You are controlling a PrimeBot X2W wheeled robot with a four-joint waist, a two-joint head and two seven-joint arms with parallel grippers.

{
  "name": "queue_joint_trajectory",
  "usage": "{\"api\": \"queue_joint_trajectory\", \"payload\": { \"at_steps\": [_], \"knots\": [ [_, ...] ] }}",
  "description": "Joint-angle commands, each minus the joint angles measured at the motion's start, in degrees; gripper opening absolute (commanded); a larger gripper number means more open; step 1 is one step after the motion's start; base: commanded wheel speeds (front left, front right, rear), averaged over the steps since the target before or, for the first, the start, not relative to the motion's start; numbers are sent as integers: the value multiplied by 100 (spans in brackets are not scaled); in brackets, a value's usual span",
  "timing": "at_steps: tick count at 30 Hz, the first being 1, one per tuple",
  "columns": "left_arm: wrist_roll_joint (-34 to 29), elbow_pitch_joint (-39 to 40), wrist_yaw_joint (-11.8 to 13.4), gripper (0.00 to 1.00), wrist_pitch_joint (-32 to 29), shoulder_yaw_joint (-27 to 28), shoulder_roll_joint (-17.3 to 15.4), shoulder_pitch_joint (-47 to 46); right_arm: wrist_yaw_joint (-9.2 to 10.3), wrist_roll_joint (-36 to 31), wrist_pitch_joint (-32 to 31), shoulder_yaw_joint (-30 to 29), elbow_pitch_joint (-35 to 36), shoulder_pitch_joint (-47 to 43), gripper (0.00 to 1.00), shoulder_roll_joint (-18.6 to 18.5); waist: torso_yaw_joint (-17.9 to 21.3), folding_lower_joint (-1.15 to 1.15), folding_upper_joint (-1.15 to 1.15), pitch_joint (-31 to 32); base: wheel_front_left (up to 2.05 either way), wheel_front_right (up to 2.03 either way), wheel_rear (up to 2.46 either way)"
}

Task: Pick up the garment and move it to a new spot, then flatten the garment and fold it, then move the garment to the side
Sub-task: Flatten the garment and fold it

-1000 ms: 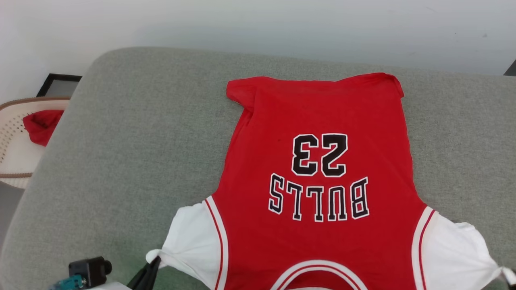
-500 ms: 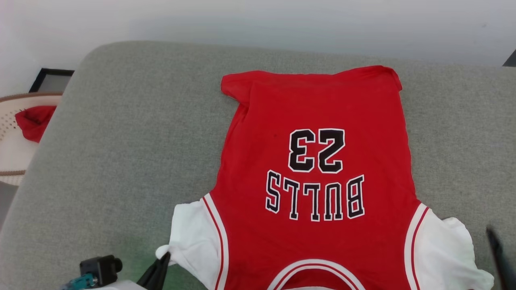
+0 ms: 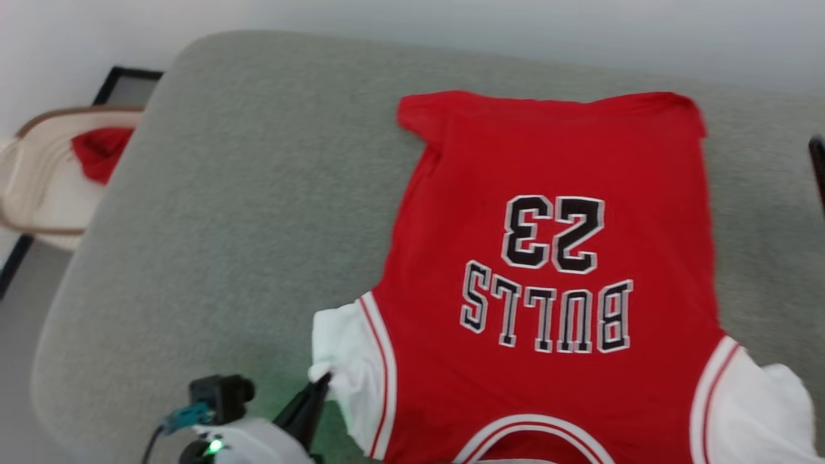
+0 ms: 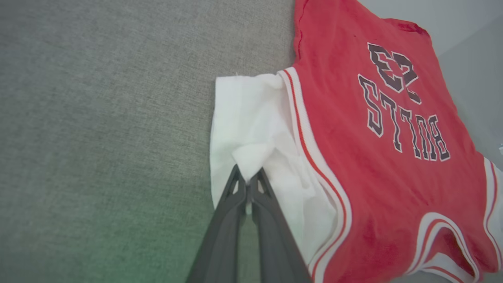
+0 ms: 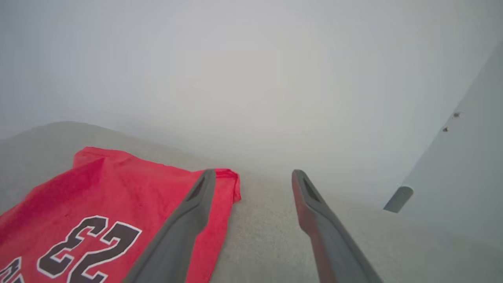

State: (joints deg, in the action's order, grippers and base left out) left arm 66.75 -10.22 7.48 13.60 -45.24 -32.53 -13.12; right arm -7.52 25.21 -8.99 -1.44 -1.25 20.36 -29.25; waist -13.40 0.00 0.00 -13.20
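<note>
Desk: Where's the red jersey T-shirt with white short sleeves (image 3: 548, 258)?

Operator: I see it spread lettering-up on the grey fabric cushion (image 3: 245, 193); my left end effector (image 4: 247, 179) is clenched on its white sleeve (image 4: 251, 118); my right end effector (image 5: 253, 175) is released and empty, near the far hem corner (image 5: 232, 184).

1. Setting: a home interior.
2. Grey fabric-upholstered cushion (image 3: 225, 225) with rounded corners, the landmark, carrying a red garment (image 3: 548, 161) spread out.
3. Left of the cushion: cream basket (image 3: 45, 193) with brown rim, holding a bunched red cloth (image 3: 100, 151).
4. Behind the cushion: plain pale wall (image 3: 451, 26); a dark frame (image 3: 129, 74) stands off its left rear corner.
</note>
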Motion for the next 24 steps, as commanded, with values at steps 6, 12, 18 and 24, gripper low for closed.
{"api": "queue_joint_trajectory", "payload": {
  "at_steps": [6, 12, 18, 24],
  "knots": [
    [-214, -232, -258, 0, -57, -218, 420, -462, 6, 31, -492, 326, -1108, 1210, 100, -371, -791, 0, 0, -456, 0, 0, 0],
    [-333, -537, -554, 0, -27, -356, 812, -800, 6, 86, -1057, 628, -2133, 2050, 100, -610, -1177, 0, 0, -826, 0, 0, 0],
    [-413, -906, -855, 0, -10, -475, 1146, -1104, 6, 266, -1699, 802, -3064, 2717, 100, -697, -1475, 0, 0, -1125, 0, 0, 0],
    [-447, -1245, -1070, 0, 26, -520, 1388, -1254, 6, 174, -2309, 808, -3853, 3318, 100, -567, -1669, 0, 0, -1327, 0, 0, 0]
  ]
}}
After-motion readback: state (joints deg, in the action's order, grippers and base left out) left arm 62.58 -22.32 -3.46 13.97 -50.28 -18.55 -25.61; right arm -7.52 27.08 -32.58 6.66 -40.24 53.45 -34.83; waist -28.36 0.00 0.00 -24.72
